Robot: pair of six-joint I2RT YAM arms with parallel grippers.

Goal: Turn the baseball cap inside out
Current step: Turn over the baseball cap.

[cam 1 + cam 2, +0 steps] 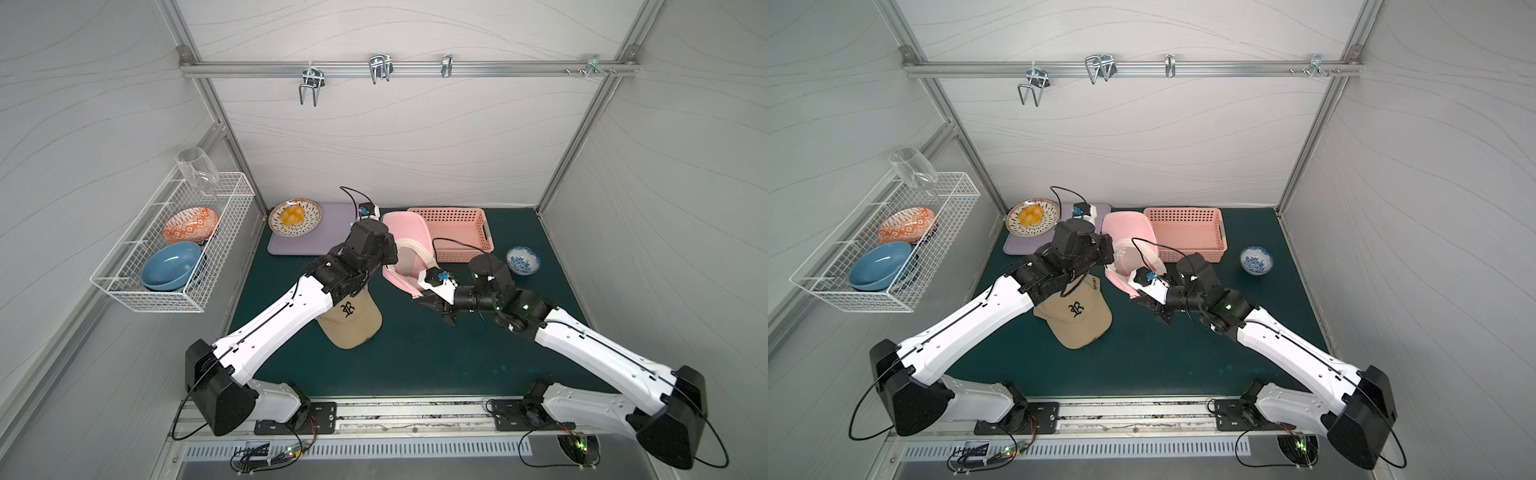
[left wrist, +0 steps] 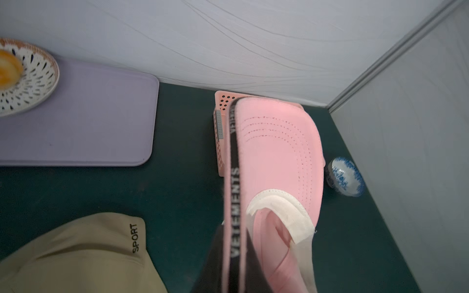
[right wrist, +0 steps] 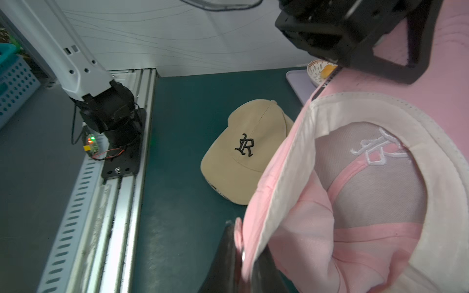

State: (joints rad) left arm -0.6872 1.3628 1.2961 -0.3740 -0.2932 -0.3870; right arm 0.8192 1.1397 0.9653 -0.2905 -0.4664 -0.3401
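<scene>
Left hand (image 2: pixel 232 256) pinches the pink cap (image 1: pixel 406 226) by its brim, right hand (image 3: pixel 245 256) by its rim (seemingly holding the crown open for inverting).

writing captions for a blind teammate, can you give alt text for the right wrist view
A pink cap fills the foreground, its pale inside facing the camera, its edge pinched in the right tool. Behind it a tan cap lies on the dark green table.
</scene>
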